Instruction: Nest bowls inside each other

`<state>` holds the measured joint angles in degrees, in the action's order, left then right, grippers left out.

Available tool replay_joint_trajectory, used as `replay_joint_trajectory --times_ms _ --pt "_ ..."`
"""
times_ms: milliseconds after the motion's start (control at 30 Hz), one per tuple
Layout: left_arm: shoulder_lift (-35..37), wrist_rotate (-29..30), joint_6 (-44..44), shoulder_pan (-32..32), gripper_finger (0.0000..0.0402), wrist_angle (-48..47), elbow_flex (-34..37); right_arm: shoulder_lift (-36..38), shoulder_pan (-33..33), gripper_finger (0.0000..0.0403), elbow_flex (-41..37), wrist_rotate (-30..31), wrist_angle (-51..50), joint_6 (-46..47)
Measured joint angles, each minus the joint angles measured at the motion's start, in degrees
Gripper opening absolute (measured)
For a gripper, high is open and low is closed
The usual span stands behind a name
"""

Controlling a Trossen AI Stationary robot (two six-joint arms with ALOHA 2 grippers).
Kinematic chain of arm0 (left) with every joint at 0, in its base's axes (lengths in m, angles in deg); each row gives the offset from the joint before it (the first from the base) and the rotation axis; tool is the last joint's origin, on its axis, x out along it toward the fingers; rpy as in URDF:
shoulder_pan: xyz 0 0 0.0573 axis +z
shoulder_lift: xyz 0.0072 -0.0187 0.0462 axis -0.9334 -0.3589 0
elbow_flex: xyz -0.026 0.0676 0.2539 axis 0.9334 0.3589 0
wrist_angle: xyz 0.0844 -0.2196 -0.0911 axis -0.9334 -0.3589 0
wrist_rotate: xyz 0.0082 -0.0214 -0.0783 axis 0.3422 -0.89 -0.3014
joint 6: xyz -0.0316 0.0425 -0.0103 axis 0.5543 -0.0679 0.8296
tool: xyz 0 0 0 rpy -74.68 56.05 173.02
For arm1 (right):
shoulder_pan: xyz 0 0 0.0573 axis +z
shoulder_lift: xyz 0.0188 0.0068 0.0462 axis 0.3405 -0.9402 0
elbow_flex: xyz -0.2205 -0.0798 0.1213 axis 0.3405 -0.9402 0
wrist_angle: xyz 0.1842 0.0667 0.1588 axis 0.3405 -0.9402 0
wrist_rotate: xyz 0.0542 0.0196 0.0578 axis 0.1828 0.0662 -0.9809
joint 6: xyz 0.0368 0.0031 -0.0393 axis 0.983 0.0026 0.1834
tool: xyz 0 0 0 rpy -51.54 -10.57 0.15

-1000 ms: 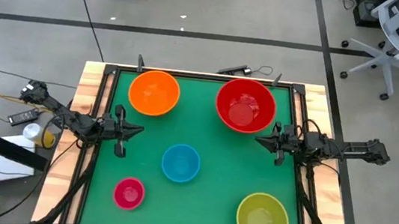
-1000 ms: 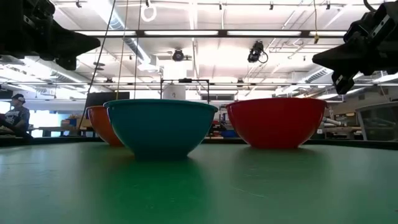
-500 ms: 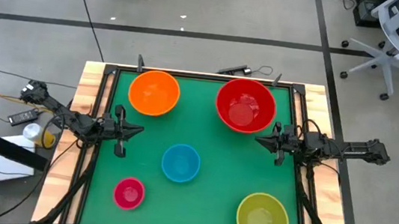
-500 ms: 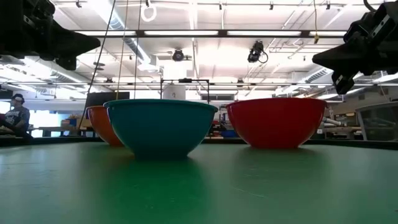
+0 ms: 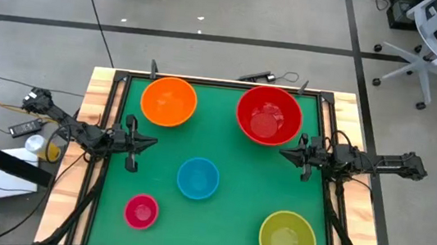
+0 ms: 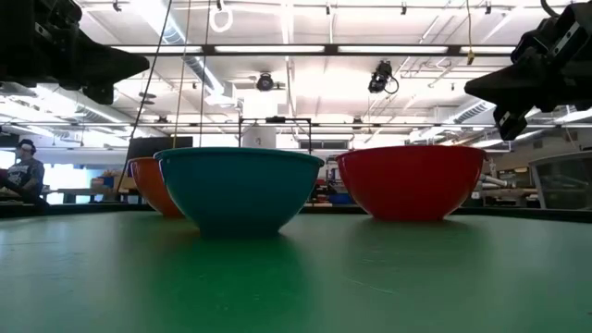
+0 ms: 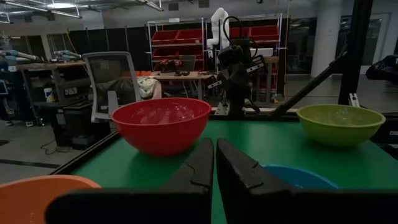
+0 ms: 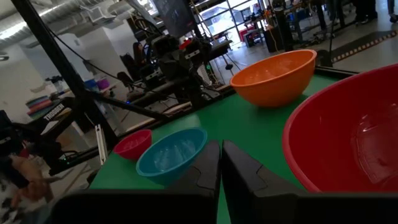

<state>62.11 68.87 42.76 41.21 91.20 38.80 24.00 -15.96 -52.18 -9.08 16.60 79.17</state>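
Several bowls stand apart on their bases on the green table top (image 5: 228,181): an orange bowl (image 5: 169,101) at the far left, a large red bowl (image 5: 269,115) at the far right, a blue bowl (image 5: 197,178) in the middle, a small pink bowl (image 5: 141,211) at the near left and a yellow-green bowl (image 5: 287,240) at the near right. My left gripper (image 5: 153,141) hangs shut above the left edge, pointing level toward the middle. My right gripper (image 5: 282,154) hangs shut above the right edge, just near of the red bowl. Neither touches a bowl.
A black frame (image 5: 96,109) runs around the table top. Free green surface lies between the blue bowl and the yellow-green bowl. A remote and a cup (image 5: 38,145) sit off the table's left side. An office chair (image 5: 434,40) stands on the floor beyond the far right corner.
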Motion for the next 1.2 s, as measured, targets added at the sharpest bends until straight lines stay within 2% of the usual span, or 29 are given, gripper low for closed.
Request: replay_joint_trajectory --times_ms 133,233,367,467,533,633,700,800,867,967,1033,1200 --pt "0.00 0.02 -0.81 0.00 0.0023 0.06 0.00 0.00 0.00 0.0023 0.00 0.01 -0.01 0.00" --pt "0.04 0.02 -8.42 0.06 0.0023 1.89 0.00 0.00 0.00 0.0023 0.00 0.00 -0.01 0.00" --pt "-0.01 0.02 -11.78 0.06 0.0023 1.70 -0.01 -0.02 0.00 0.0023 0.00 0.00 0.01 0.00" --pt "0.01 0.04 -18.96 0.06 0.0023 2.66 -0.02 -0.02 0.00 0.0023 0.00 0.10 0.05 -0.08" --pt "0.01 0.00 -25.44 0.06 0.0023 3.32 -0.02 -0.01 -0.01 0.0023 0.00 2.40 0.74 -1.99" --pt "-0.01 0.00 -35.40 0.06 0.0023 4.80 -0.02 0.00 -0.04 0.0022 0.00 9.28 4.27 -4.16" --pt "0.04 0.01 -38.78 0.06 0.0023 4.85 -0.02 -0.02 -0.04 0.0023 -0.02 12.95 6.78 -4.32" --pt "-0.01 -0.15 -37.70 0.06 0.0023 4.98 -0.02 -0.17 -0.22 0.0023 -0.01 20.18 12.86 -7.69" --pt "-0.01 -1.23 -32.26 0.06 0.0023 5.90 -0.02 -0.74 -1.09 0.0022 0.05 24.46 17.05 -10.36" --pt "0.01 0.18 -23.31 0.75 0.0023 8.94 -0.02 -3.41 -2.98 0.0024 1.90 20.24 16.70 -9.96" --pt "0.04 2.79 -20.48 1.83 0.0023 10.61 -0.02 -6.85 -3.97 0.0029 3.12 17.81 16.25 -7.87" --pt "-1.05 6.07 -13.54 6.61 0.0023 9.32 -0.02 -19.58 -6.22 0.0063 8.01 17.88 14.98 -7.77"
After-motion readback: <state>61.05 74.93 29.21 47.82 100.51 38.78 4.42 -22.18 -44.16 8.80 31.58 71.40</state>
